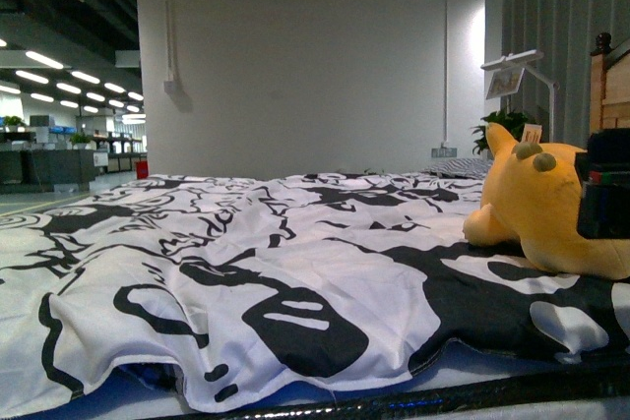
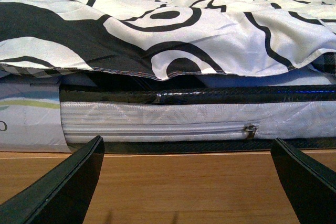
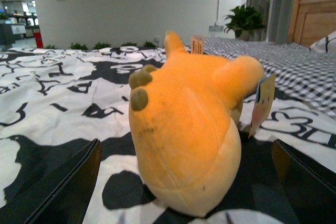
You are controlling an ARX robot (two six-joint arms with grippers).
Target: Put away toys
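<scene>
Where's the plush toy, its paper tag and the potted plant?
Plush toy (image 3: 184, 140), right wrist view, orange body.
Paper tag (image 3: 264, 103), right wrist view, card face.
Potted plant (image 3: 244, 20), right wrist view, leaves.

Zippered mattress (image 2: 157, 120) under rumpled black-and-white patterned duvet (image 1: 246, 243), hanging over the near edge. Orange-yellow plush toy (image 1: 546, 209) lying on duvet, right side. Checkered sheet (image 3: 304, 69) spread beyond the toy.

Plush toy (image 1: 546, 209) lies on the quilt (image 1: 246, 263), on the right side of the bed. Right hand (image 3: 186, 187) sits just before the toy. Plant (image 1: 507, 125) and lamp (image 1: 522, 66) stand behind the toy; headboard (image 1: 610, 86) at far right. Quilt overhangs the mattress (image 2: 184, 121) edge. Mattress rests on the bed frame (image 2: 184, 163). Left hand (image 2: 186, 192) is low, before the mattress side.
</scene>
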